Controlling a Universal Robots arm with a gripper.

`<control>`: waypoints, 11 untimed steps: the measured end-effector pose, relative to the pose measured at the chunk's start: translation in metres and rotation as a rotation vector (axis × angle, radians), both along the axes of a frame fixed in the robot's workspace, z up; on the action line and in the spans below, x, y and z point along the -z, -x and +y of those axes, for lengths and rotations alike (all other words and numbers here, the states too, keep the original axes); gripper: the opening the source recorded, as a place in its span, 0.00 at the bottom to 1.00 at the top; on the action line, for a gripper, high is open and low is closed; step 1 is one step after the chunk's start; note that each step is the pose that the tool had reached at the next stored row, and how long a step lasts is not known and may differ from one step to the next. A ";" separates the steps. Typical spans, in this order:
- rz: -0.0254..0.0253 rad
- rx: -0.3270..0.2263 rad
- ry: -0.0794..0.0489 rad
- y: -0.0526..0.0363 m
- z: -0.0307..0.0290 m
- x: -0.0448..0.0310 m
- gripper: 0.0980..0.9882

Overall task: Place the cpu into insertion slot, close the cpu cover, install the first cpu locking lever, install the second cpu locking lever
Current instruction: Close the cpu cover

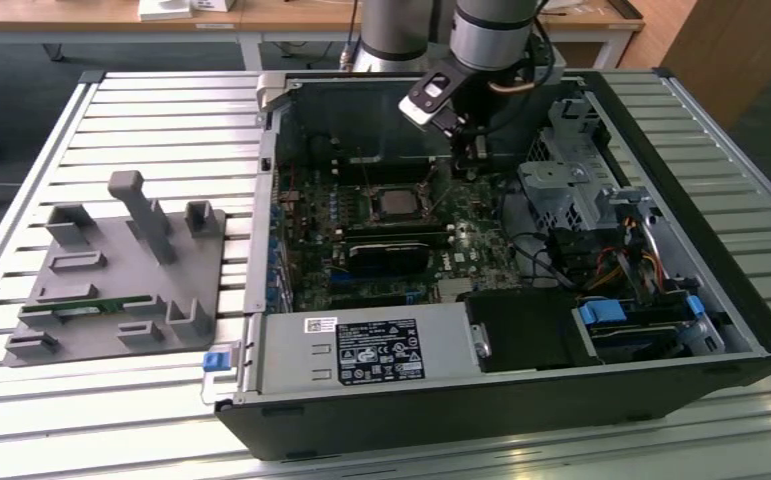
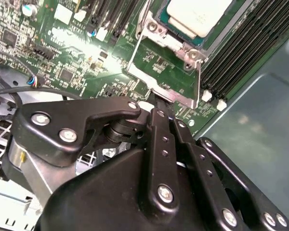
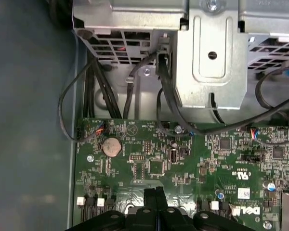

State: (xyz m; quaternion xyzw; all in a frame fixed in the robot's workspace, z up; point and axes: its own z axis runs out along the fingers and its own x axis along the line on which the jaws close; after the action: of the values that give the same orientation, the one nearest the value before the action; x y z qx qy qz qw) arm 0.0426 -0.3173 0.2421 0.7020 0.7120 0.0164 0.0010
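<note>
The cpu point(image 2: 198, 13) lies flat in the insertion slot point(image 1: 396, 204), its pale metal face showing. The cpu cover point(image 2: 164, 94), a thin silver frame, stands tilted up from the slot's edge, and green board shows through its window. My gripper point(image 2: 156, 100) has its black fingers pressed together, with their tips right at the cover's free edge. In the exterior view the gripper point(image 1: 471, 165) hangs just to the right of the slot, low over the green board point(image 1: 472, 225). In the first wrist view the gripper point(image 3: 155, 193) is shut above the board point(image 3: 183, 163).
A silver drive cage point(image 1: 565, 185) with dark cables point(image 3: 164, 96) stands close beside the gripper. A black grilled block point(image 1: 392, 255) lies in front of the slot, and the power supply point(image 1: 365, 350) beyond it. A grey fixture plate point(image 1: 118, 270) sits outside the case, on the exterior view's left.
</note>
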 end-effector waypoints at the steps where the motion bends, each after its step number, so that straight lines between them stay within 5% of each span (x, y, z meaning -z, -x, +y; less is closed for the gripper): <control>1: 0.0000 0.000 0.000 0.0015 0.0001 0.0001 0.01; 11: 0.0000 0.000 0.000 0.0166 0.0007 0.0014 0.01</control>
State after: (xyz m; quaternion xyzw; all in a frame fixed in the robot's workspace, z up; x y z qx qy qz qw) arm 0.0260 -0.3166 0.2407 0.7020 0.7120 0.0164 0.0010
